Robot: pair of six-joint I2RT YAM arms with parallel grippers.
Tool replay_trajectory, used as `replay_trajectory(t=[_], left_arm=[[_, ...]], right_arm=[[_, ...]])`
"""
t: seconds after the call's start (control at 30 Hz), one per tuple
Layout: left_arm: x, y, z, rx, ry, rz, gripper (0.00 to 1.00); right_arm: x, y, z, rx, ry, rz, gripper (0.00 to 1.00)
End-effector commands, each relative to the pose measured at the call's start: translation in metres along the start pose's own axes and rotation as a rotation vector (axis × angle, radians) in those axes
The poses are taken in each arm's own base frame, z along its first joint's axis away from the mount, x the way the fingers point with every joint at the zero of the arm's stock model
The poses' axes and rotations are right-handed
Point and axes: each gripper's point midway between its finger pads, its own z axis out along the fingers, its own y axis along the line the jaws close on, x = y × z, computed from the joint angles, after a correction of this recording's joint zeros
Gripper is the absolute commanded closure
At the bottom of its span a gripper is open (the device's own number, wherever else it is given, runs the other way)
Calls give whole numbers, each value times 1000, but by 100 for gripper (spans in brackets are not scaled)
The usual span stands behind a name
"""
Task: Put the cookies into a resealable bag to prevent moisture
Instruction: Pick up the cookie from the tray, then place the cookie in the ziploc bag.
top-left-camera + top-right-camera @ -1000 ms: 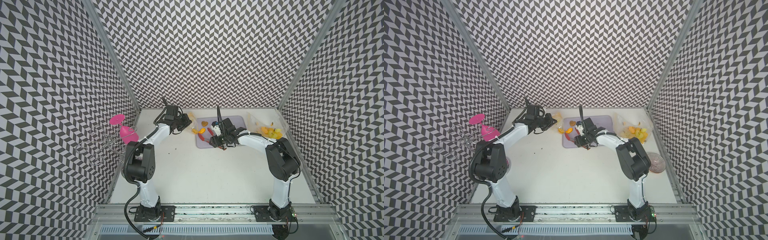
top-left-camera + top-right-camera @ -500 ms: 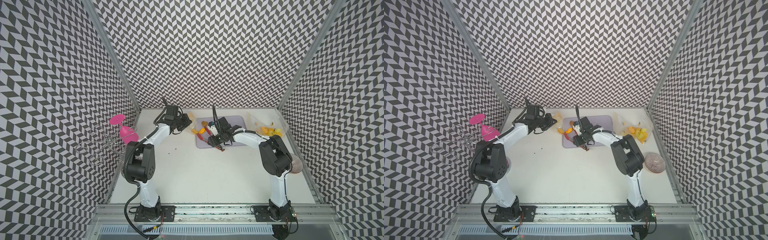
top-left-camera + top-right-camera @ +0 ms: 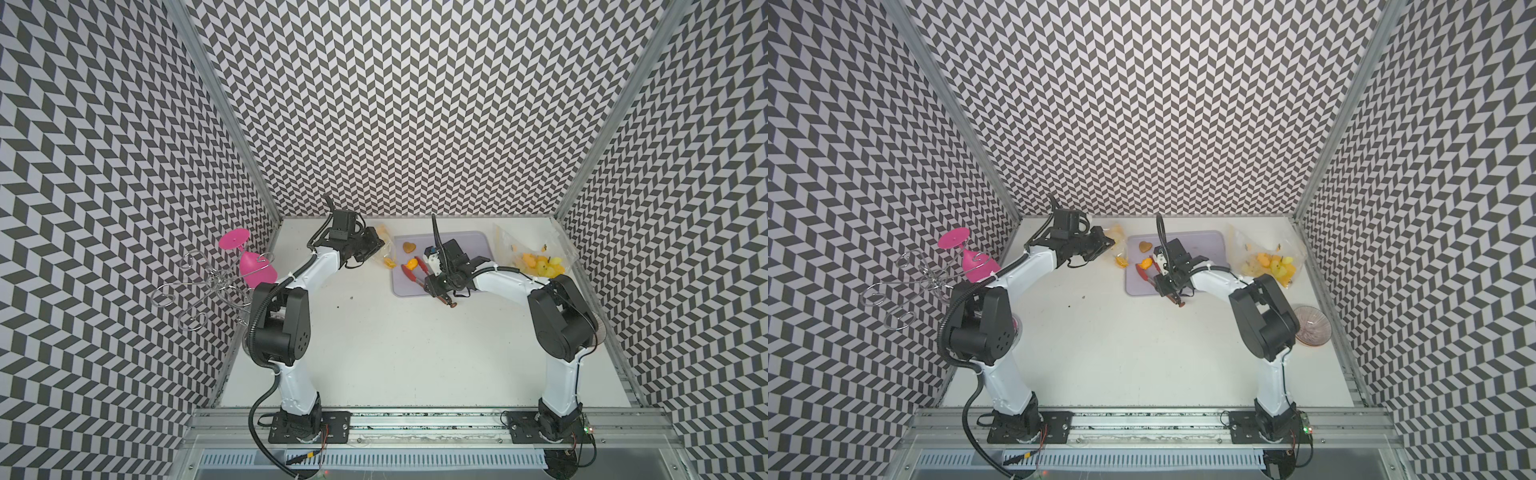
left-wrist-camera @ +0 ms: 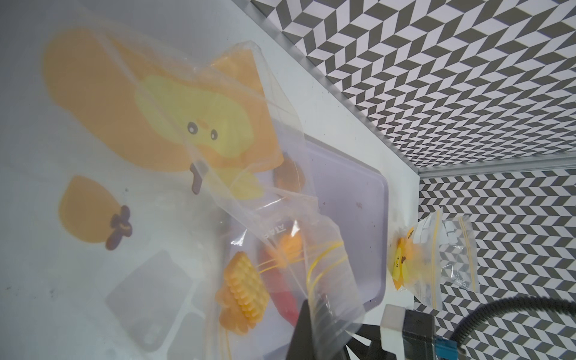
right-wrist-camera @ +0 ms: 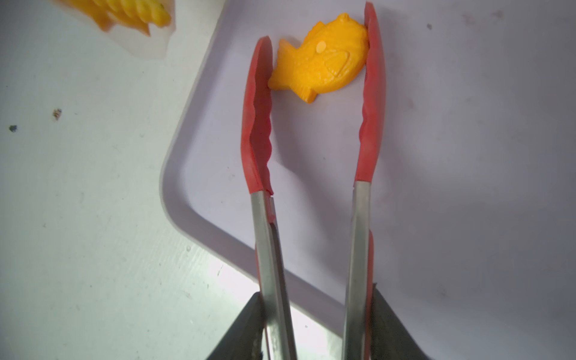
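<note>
My left gripper [image 3: 376, 245] [image 4: 314, 324] is shut on the rim of a clear resealable bag [image 3: 384, 247] [image 4: 280, 174] and holds it up beside the purple tray [image 3: 469, 245]. A waffle-patterned cookie [image 4: 243, 290] lies inside the bag. My right gripper [image 3: 436, 284] [image 5: 314, 327] is shut on the metal arms of red-tipped tongs [image 3: 409, 272] [image 5: 257, 124]. The tong tips flank an orange fish cookie [image 3: 411, 264] [image 5: 321, 59] on the tray; one tip touches its head. A brown heart cookie [image 3: 409, 247] lies just behind it.
Another clear bag [image 3: 1266, 262] with yellow and orange contents lies to the right of the tray [image 3: 1204, 245]. A glass bowl [image 3: 1310, 326] sits by the right wall. At the left wall, a pink glass [image 3: 976, 262] hangs on a wire rack [image 3: 905, 286].
The right arm has shifted slightly right over the tray and the tong arms have drawn closer together around the fish cookie. The left arm and bag have not moved.
</note>
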Motion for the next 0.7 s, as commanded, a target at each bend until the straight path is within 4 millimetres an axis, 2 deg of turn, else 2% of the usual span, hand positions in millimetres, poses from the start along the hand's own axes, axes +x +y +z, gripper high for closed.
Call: replay_trajectory(t=[0.0, 0.17, 0.43, 0.57, 0.67], left_arm=[[-7, -25, -2, 62, -19, 26, 100], [-1, -26, 5, 63, -3, 27, 100], [4, -27, 14, 67, 14, 27, 100], [6, -27, 16, 66, 19, 28, 100], [7, -27, 16, 66, 21, 29, 100]], right_arm=[[-31, -6, -43, 47, -173, 44, 54], [-27, -6, -78, 53, -248, 68, 60], [-41, 29, -117, -116, -348, -17, 64], [-46, 45, -123, -192, -365, -82, 71], [-50, 49, -118, -207, -353, -98, 78]])
